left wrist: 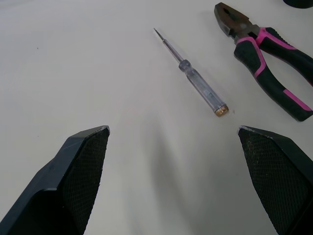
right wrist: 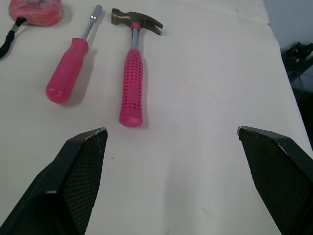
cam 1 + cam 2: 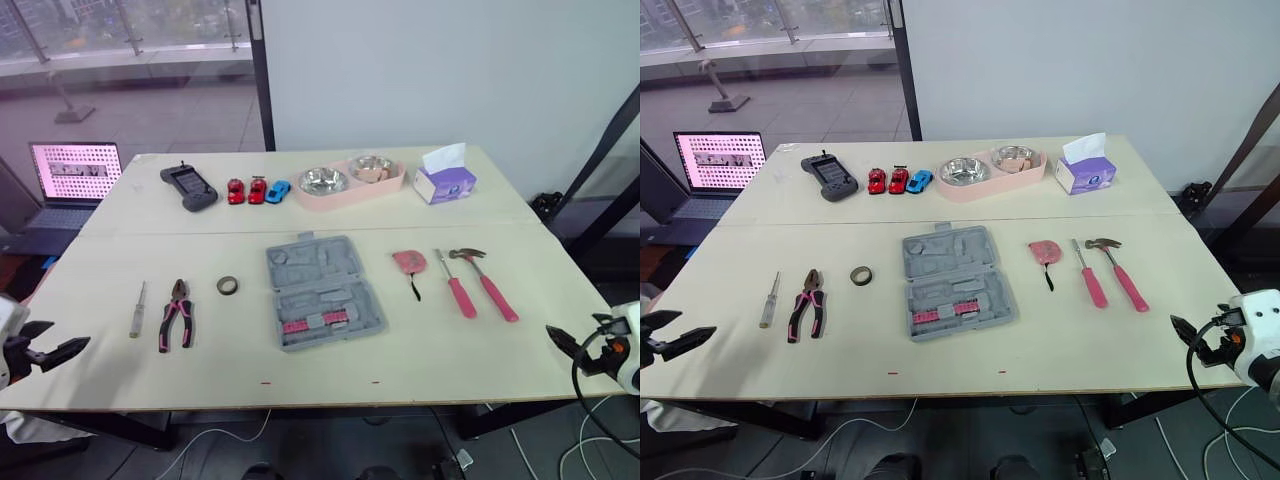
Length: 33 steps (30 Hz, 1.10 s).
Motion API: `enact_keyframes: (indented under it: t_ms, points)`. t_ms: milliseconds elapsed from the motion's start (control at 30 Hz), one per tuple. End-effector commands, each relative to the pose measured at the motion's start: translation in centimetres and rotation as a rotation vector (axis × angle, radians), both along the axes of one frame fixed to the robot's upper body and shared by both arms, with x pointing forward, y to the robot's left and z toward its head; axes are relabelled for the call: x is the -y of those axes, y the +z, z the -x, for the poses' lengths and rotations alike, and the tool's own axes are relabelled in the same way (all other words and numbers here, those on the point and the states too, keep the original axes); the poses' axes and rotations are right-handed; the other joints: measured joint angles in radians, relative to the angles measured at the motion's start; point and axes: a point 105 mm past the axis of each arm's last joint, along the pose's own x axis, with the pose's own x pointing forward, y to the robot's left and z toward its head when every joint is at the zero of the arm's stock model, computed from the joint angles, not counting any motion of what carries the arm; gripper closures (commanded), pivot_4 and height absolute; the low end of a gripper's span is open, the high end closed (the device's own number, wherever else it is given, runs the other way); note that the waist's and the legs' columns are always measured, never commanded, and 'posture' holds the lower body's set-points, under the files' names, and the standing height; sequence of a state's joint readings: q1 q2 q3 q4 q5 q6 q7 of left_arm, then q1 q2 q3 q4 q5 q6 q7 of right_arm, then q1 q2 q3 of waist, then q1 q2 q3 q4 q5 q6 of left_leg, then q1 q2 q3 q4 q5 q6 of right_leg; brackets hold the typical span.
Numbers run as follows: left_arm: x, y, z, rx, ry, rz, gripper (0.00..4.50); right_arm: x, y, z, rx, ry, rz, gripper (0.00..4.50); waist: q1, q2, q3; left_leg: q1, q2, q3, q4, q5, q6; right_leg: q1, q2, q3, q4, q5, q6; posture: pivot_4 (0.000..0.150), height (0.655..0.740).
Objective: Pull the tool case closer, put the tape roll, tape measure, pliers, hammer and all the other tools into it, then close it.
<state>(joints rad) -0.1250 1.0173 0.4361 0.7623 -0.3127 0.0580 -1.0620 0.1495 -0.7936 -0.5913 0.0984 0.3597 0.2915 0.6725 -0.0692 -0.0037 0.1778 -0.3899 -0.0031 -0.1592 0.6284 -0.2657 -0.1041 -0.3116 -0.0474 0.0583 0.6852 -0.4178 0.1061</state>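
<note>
Left gripper (image 1: 173, 129): fingers spread, empty, well left of the tool case (image 3: 322, 290); right gripper (image 2: 171, 129): spread, empty, well right of it; case lies open; tape roll (image 3: 228, 285), pliers (image 3: 177, 313), screwdriver (image 3: 136, 310) left of it; tape measure (image 3: 408, 262), pink driver (image 3: 455, 285), hammer (image 3: 485, 280) right of it.

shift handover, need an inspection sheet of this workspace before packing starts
surface: pale table, seam across the middle
job's things: tool case open at centre; tape roll, pliers, clear screwdriver to its left; tape measure, pink driver, hammer to its right
clutter: handheld device, three toy cars, pink twin bowl, tissue box along the far edge
grippers: left gripper and right gripper open, empty, at the near corners
cables: black cable at the right gripper; white cable on the floor
surroundings: laptop left of the table, white wall
</note>
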Motion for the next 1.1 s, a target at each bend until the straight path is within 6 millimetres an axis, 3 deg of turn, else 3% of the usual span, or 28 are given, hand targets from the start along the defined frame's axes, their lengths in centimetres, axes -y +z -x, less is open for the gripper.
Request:
enact_keyframes:
  t_ms: [33, 833, 933, 1100]
  points:
    - [-0.4, 1.1, 0.1, 0.004, -0.016, -0.060, 0.08, 0.4, 1.9, 0.2, 0.058, -0.014, 0.031, 0.00, 0.000, 0.000, 0.000, 0.000, 0.000, 0.000, 0.000, 0.000, 0.000, 0.000, 0.000, 0.000, 0.000, 0.000, 0.000, 0.150, 0.7400]
    - [0.6, 0.5, -0.3, 0.032, -0.052, -0.026, 0.08, -0.1, 2.2, -0.3, 0.061, -0.005, 0.038, 0.00, 0.000, 0.000, 0.000, 0.000, 0.000, 0.000, 0.000, 0.000, 0.000, 0.000, 0.000, 0.000, 0.000, 0.000, 0.000, 0.150, 0.7400]
    - [2.6, 0.2, -1.1, 0.041, -0.116, -0.008, 0.08, -1.6, 2.6, -1.1, 0.074, 0.038, 0.042, 0.00, 0.000, 0.000, 0.000, 0.000, 0.000, 0.000, 0.000, 0.000, 0.000, 0.000, 0.000, 0.000, 0.000, 0.000, 0.000, 0.150, 0.7400]
    - [9.8, -0.4, -3.3, 0.079, -0.283, 0.083, 0.08, -6.3, 3.4, -3.7, 0.111, 0.169, 0.030, 0.00, 0.001, 0.001, 0.000, 0.000, 0.000, 0.000, 0.002, 0.000, 0.000, 0.001, 0.000, 0.000, 0.001, 0.000, 0.000, 0.150, 0.7400]
